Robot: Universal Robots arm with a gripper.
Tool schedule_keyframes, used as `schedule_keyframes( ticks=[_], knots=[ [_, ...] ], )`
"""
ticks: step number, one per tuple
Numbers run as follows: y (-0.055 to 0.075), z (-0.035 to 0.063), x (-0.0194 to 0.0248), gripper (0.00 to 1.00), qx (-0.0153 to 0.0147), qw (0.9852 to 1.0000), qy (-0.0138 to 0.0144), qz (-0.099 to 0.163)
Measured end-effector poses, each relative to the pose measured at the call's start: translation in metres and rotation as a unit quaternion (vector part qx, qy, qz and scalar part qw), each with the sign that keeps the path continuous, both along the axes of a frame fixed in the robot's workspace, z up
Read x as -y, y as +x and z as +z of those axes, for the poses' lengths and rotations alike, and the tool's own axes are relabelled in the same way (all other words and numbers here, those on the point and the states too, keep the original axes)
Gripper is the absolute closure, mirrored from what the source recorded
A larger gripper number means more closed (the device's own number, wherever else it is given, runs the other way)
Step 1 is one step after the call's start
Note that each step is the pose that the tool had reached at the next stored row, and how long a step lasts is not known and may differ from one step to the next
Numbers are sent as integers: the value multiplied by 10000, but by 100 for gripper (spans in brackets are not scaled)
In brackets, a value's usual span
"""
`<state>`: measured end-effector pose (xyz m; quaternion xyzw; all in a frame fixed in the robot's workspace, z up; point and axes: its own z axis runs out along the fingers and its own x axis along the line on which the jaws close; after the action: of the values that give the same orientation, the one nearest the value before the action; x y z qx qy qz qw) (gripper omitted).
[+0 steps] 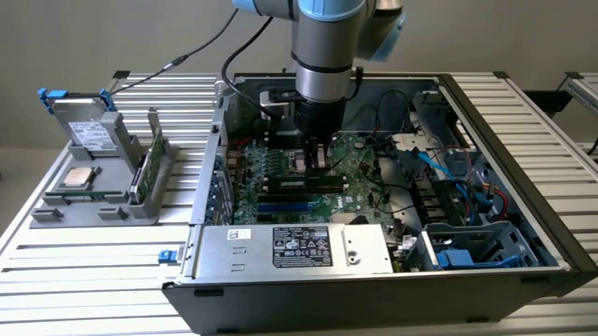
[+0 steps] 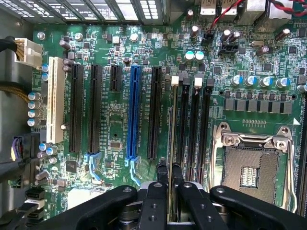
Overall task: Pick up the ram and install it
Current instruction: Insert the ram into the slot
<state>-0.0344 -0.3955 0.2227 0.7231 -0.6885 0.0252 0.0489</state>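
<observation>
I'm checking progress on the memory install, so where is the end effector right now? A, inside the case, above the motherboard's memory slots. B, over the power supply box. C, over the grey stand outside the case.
A: the end effector is down inside the open case, holding the ram edge-on over the black memory slots on the motherboard.
</observation>
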Motion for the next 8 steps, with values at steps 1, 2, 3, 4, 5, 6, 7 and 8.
schedule_keyframes(
  ticks=[1, 2, 3, 4, 5, 6, 7, 8],
  knots=[
    [0, 0, 0, 86, -5, 10000, 0, 0],
    [1, 0, 0, 86, -8, 10000, 0, 0],
    [4, 0, 0, 86, -12, 10000, 0, 0],
    [8, 0, -1, 86, -17, 10000, 1, 1],
    [12, 0, -1, 86, -20, 10000, 1, 0],
    [17, -1, -1, 86, -23, 10000, 1, 0],
    [20, 0, -1, 86, -25, 10000, 1, 0],
    [20, 0, -2, 86, -27, 10000, 0, 0]
  ],
)
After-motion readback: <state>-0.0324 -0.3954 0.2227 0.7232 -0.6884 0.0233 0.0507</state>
